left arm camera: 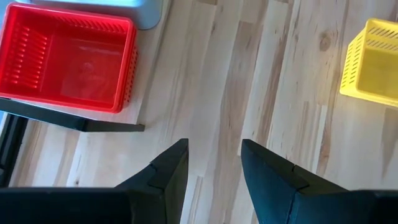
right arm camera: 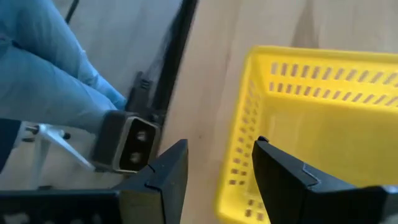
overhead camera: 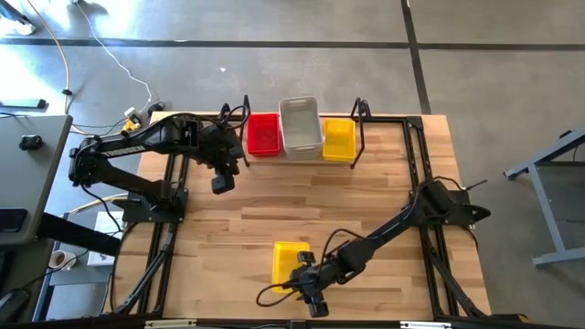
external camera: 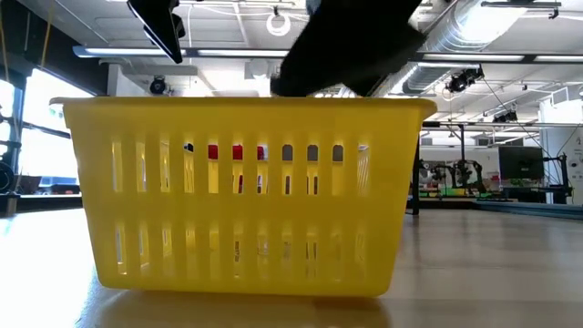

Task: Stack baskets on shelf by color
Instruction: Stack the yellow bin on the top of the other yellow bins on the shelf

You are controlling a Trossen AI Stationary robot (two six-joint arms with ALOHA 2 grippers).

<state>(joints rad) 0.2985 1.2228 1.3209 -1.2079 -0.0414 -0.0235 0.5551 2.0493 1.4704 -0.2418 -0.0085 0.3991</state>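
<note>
A: What stands on the bench (overhead camera: 366,196), from the biggest thing down?

B: First the shelf (overhead camera: 384,123), a light board with a thin black rod frame, at the far edge. On it I count three baskets in one row: a red basket (overhead camera: 263,134), a clear-grey basket (overhead camera: 301,126) in the middle, which is a little larger, and a yellow basket (overhead camera: 339,139). A fourth one, a second yellow basket (overhead camera: 289,262), stands alone on the bench near the front edge. So two yellow, one red, one grey.

A: Is something inside them?

B: The red one and the front yellow one have nothing inside. The other two are empty too.

A: And the hands?

B: The right hand (overhead camera: 306,285) is at the front yellow basket, its fingers (right arm camera: 292,180) apart, one on each side of the basket's wall, not clamped. The left hand (overhead camera: 222,184) hangs over bare wood just in front of the red basket, fingers apart, holding nothing.
</note>
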